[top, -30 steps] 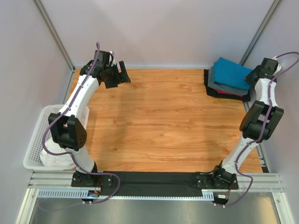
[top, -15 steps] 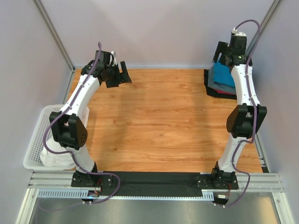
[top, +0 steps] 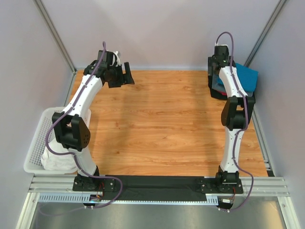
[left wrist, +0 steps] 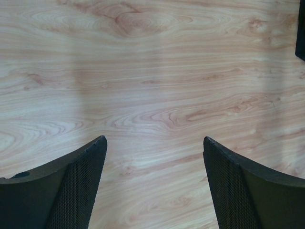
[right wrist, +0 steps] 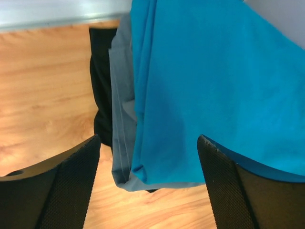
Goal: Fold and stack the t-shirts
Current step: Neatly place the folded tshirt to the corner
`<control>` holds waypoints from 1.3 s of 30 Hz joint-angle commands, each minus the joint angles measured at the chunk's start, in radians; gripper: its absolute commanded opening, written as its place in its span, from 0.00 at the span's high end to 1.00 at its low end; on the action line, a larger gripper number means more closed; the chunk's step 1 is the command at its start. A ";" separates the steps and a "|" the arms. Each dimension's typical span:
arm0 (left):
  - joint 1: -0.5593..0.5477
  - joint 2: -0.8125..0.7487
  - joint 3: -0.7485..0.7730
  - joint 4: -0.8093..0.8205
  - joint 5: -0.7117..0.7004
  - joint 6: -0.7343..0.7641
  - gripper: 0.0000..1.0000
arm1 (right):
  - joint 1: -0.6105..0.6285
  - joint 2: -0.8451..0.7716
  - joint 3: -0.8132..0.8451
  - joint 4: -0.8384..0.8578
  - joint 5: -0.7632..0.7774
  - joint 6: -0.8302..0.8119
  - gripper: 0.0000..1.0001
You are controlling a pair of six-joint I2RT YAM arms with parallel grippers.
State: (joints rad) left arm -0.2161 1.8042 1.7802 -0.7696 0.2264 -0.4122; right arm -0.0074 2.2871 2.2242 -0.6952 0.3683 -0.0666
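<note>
Right wrist view shows the teal t-shirt [right wrist: 209,86] lying on top, grey tee [right wrist: 121,95] and dark tee [right wrist: 100,86] beneath, at the table's [top: 167,119] far right corner. My right gripper [right wrist: 148,143] hangs above them, fingers spread wide and holding nothing. My left gripper [left wrist: 153,143] gapes over plain wood.

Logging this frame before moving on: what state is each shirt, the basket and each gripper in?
teal-blue t-shirt: folded, top of stack.
grey t-shirt: folded, under the teal-blue one.
dark t-shirt: folded, under the grey.
basket: upright, holding the white t-shirt.
white t-shirt: crumpled in the basket.
left gripper: open, empty, over bare table.
right gripper: open, empty, over the stack.
</note>
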 commanded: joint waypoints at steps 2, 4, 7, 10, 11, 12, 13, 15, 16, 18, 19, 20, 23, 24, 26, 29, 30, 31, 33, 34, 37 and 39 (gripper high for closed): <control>0.007 0.030 0.071 -0.008 0.016 0.038 0.12 | 0.003 0.009 -0.001 0.022 0.070 -0.053 0.22; 0.009 0.044 0.088 -0.013 0.024 0.036 0.12 | 0.003 0.028 -0.011 0.022 0.086 -0.058 0.28; 0.012 0.050 0.099 -0.017 0.027 0.035 0.12 | 0.003 0.034 -0.027 0.017 0.095 -0.068 0.46; 0.015 0.052 0.099 -0.014 0.034 0.032 0.12 | 0.003 0.031 -0.053 0.016 0.107 -0.084 0.54; 0.015 0.053 0.099 -0.013 0.037 0.032 0.12 | 0.003 0.029 -0.058 0.013 0.104 -0.087 0.54; 0.015 0.055 0.100 -0.013 0.039 0.032 0.12 | 0.003 0.026 -0.063 0.011 0.098 -0.087 0.55; 0.017 0.057 0.102 -0.013 0.042 0.030 0.12 | 0.003 0.019 -0.070 0.010 0.095 -0.085 0.51; 0.017 0.057 0.102 -0.011 0.045 0.029 0.12 | 0.003 0.014 -0.089 0.006 0.067 -0.084 0.48; 0.017 0.057 0.102 -0.013 0.045 0.027 0.12 | 0.029 0.015 -0.092 0.002 0.048 -0.085 0.47; 0.017 0.057 0.101 -0.014 0.048 0.029 0.12 | 0.032 0.017 -0.097 0.002 0.037 -0.087 0.53; 0.017 0.055 0.102 -0.013 0.048 0.029 0.12 | 0.032 0.020 -0.097 -0.003 0.034 -0.090 0.67; 0.018 0.052 0.101 -0.016 0.045 0.030 0.12 | 0.034 0.021 -0.095 -0.003 0.029 -0.088 0.72; 0.018 0.050 0.101 -0.017 0.039 0.033 0.12 | 0.040 0.017 -0.095 -0.009 0.012 -0.090 0.97; 0.020 0.050 0.099 -0.017 0.039 0.033 0.12 | 0.040 0.011 -0.098 -0.007 0.011 -0.091 0.99; 0.020 0.052 0.099 -0.014 0.044 0.030 0.12 | 0.046 -0.005 -0.104 -0.007 0.009 -0.105 0.99; 0.020 0.055 0.099 -0.011 0.051 0.027 0.12 | 0.052 -0.041 -0.133 -0.003 -0.002 -0.128 0.99; 0.020 0.055 0.099 -0.011 0.054 0.026 0.12 | 0.052 -0.064 -0.144 0.002 0.000 -0.131 1.00; 0.020 0.053 0.099 -0.010 0.054 0.026 0.12 | 0.053 -0.078 -0.168 0.009 -0.009 -0.136 0.99; 0.020 0.055 0.097 -0.011 0.056 0.027 0.12 | 0.057 -0.112 -0.192 0.017 -0.015 -0.147 1.00; 0.020 0.055 0.096 -0.008 0.057 0.027 0.12 | 0.058 -0.120 -0.211 0.017 -0.023 -0.151 0.99; 0.020 0.055 0.094 -0.007 0.062 0.027 0.12 | 0.058 -0.141 -0.241 0.014 -0.031 -0.167 1.00; 0.020 0.057 0.094 -0.007 0.067 0.027 0.12 | 0.060 -0.147 -0.253 0.013 -0.037 -0.171 1.00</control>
State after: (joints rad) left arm -0.2020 1.8629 1.8393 -0.7891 0.2676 -0.3985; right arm 0.0391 2.2127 1.9869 -0.6941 0.3645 -0.2047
